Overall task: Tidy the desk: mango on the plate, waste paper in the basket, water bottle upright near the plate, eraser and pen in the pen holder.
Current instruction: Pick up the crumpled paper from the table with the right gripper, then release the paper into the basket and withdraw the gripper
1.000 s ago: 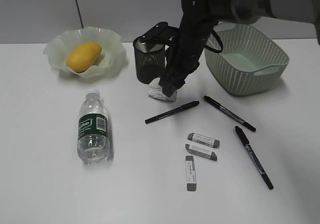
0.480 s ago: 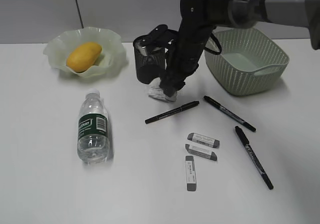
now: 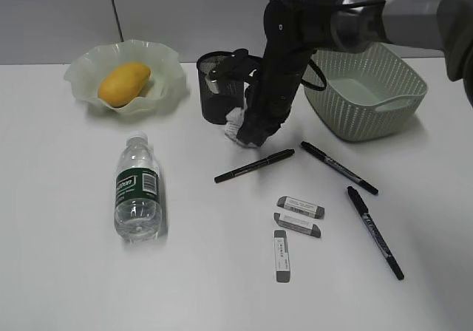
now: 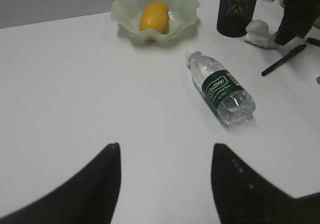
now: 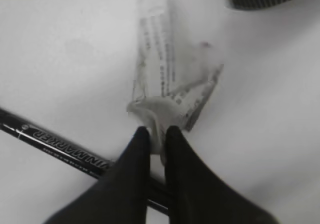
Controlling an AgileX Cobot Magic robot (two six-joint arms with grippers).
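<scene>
Right gripper pinching the waste paper beside the pen holder

The right gripper (image 5: 154,134) is clamping its fingers on a fold of the waste paper (image 5: 170,91), just in front of the pen holder (image 3: 220,87); the basket (image 3: 367,98) is lying to its right, toward the desk's (image 3: 66,272) far right corner, nearer this arm than the idle, parted left gripper (image 4: 165,159).

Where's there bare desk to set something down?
Bare desk: the whole stretch left of the water bottle, and the near edge in front of the erasers. Crowded: between the pen holder and basket, where the right gripper pinches the waste paper, plus the pens.
</scene>
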